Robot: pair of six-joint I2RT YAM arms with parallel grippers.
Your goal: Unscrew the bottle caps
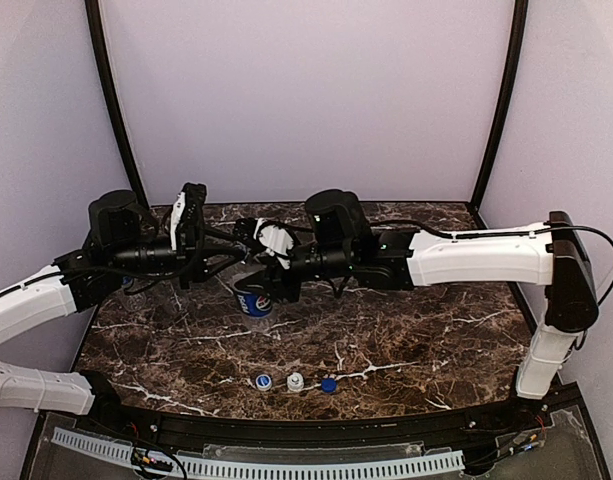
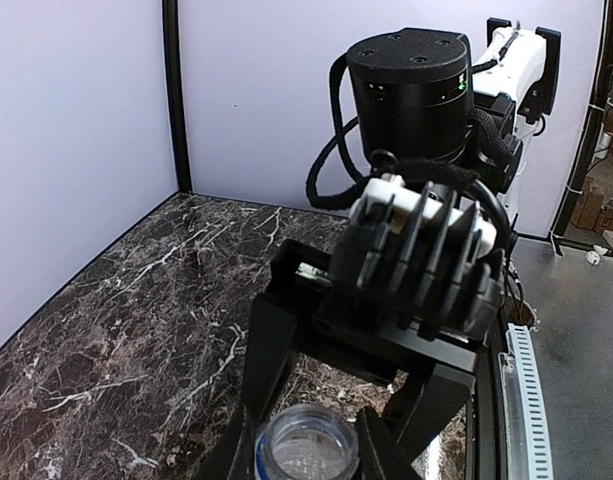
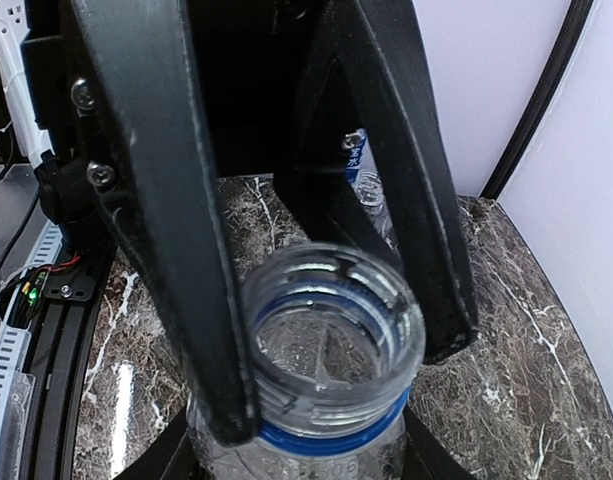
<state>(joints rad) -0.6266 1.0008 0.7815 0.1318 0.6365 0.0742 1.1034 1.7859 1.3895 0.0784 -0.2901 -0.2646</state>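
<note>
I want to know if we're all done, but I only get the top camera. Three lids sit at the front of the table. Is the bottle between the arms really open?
Observer: Yes. The right wrist camera looks down at the bottle, and its mouth is bare, with no lid on it.
Operator: What's holding it?
Observer: The left end effector. Its fingers press on either side of the neck.
Operator: Any other bottles hiding?
Observer: A second bottle with a blue label shows behind those fingers. Its top is hidden, so I can't tell if it has a lid.
</note>
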